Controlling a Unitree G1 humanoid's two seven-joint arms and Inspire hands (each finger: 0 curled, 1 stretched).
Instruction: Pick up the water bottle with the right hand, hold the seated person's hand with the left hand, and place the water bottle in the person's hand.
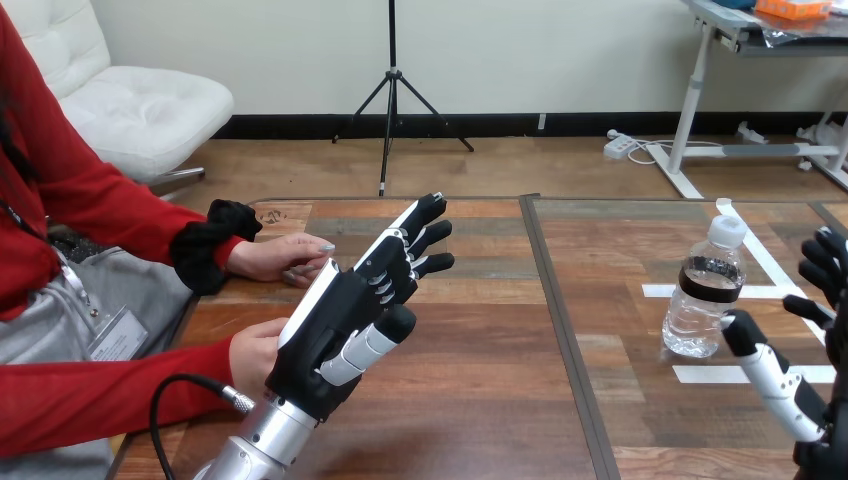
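Plastic water bottle [705, 300]: clear, with a white screw cap and a dark label band. It stands upright on the table's right half, well apart from both of the person's hands.
Right robot hand [775, 378]: black and white, coming in at the right edge and spread open. Its thumb stretches toward the bottle's base, just beside it, and its dark fingers [826, 268] are raised to the bottle's right. Nothing is in its grasp; whether the thumb tip touches the bottle cannot be told.
White tape strips [690, 374]: flat on the table around the bottle, one passing behind it and one in front of its base.
Wooden table [480, 400]: brown planks, with a dark seam [560, 330] running away from the camera, left of the bottle.
Left robot hand [345, 315]: raised over the table's left half on a silver forearm. Its fingers are straight and point away, its thumb is out to the right, and it grips nothing.
Person's lower hand [252, 352]: red-sleeved, at the left, partly hidden by the left robot hand's white back. Contact between them cannot be told.
Person's upper hand [285, 257]: lies palm down on the table further back, its fingertips near the left robot hand's white back.
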